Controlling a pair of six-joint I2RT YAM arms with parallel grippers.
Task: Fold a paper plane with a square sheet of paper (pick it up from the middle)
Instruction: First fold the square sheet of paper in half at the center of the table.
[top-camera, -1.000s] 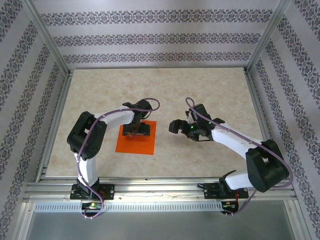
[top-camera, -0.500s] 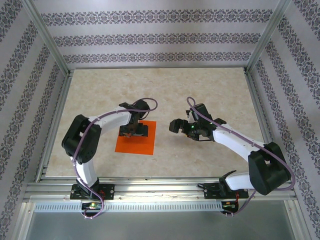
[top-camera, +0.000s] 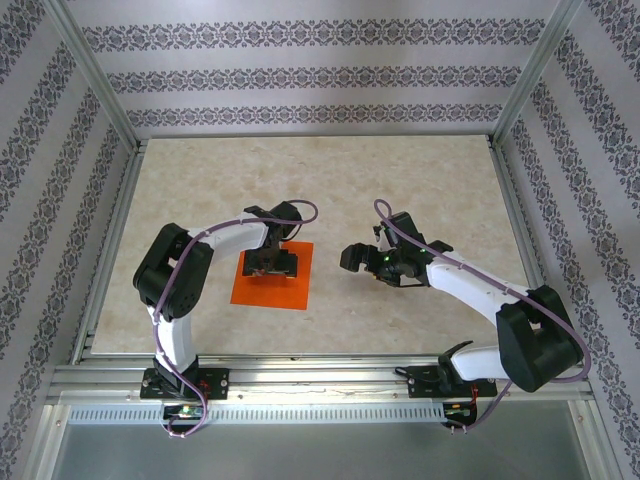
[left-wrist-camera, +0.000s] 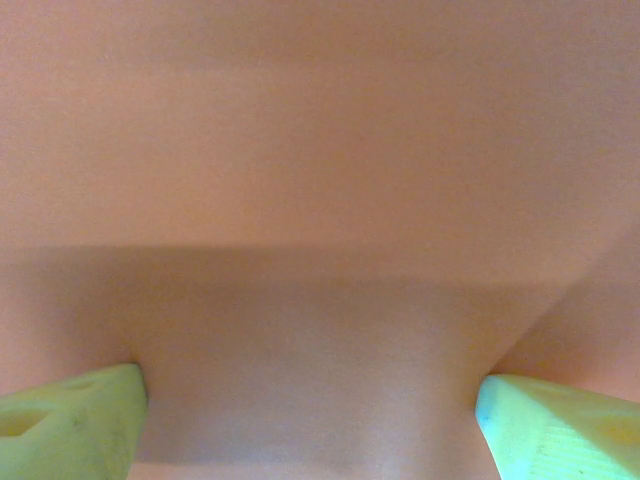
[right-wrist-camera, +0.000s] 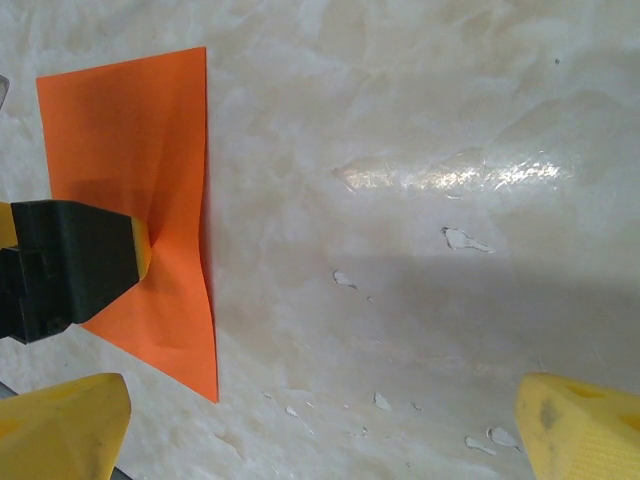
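The square sheet of paper (top-camera: 266, 292) is bright orange and lies flat on the table left of centre. My left gripper (top-camera: 272, 262) points down on its middle, jaws spread wide. In the left wrist view both green fingertips (left-wrist-camera: 70, 425) rest on the sheet (left-wrist-camera: 320, 150) at the frame's bottom corners, and nothing is pinched between them. My right gripper (top-camera: 350, 255) hovers open just right of the sheet, over bare table. In the right wrist view its yellow fingers (right-wrist-camera: 60, 425) frame the table, with the sheet (right-wrist-camera: 130, 130) at upper left. The left gripper's finger (right-wrist-camera: 75, 265) presses there, and the sheet's right edge bows slightly.
The beige marble-patterned table (top-camera: 420, 180) stretches open behind and to the right of both arms. Small glossy scuffs (right-wrist-camera: 460, 175) mark its surface. Patterned walls and metal posts (top-camera: 520, 90) enclose the table on three sides.
The left arm's elbow swung out and back while its gripper stayed on the sheet. Its jaws narrowed slightly. The right gripper barely moved.
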